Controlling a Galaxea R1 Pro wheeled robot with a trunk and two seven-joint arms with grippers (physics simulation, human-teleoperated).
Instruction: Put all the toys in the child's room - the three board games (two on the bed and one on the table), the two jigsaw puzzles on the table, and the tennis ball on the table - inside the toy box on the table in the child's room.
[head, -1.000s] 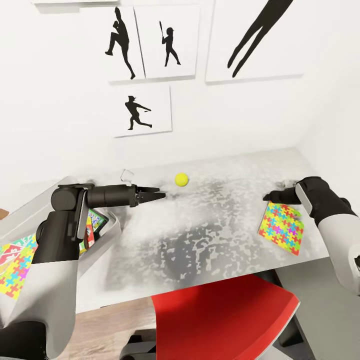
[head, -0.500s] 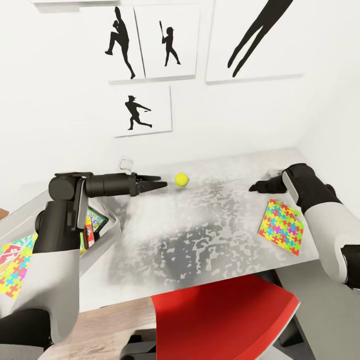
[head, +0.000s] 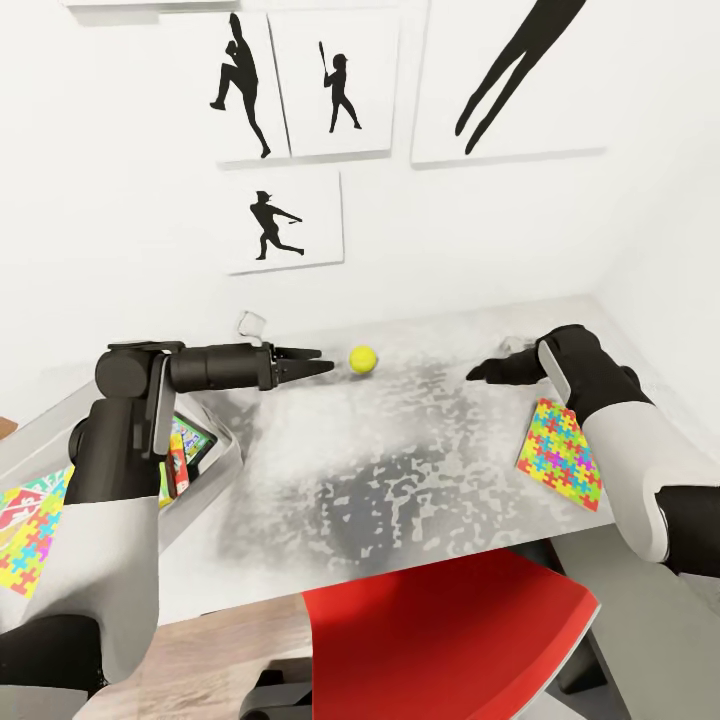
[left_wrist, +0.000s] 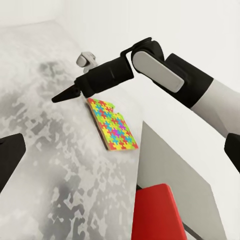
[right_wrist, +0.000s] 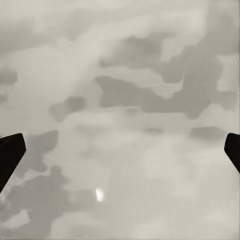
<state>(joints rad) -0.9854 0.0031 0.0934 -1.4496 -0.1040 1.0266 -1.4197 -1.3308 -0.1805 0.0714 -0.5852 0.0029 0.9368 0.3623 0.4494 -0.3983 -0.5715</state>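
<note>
On the table (head: 420, 470): one tennis ball (head: 363, 358), one jigsaw puzzle (head: 561, 454).

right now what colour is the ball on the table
Yellow-green. The tennis ball shows best in the head view.

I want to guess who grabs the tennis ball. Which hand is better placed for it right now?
Probably the left hand: its tips point at the tennis ball from close beside it, and the toy box lies on that side. The right hand is farther off across the table.
</note>
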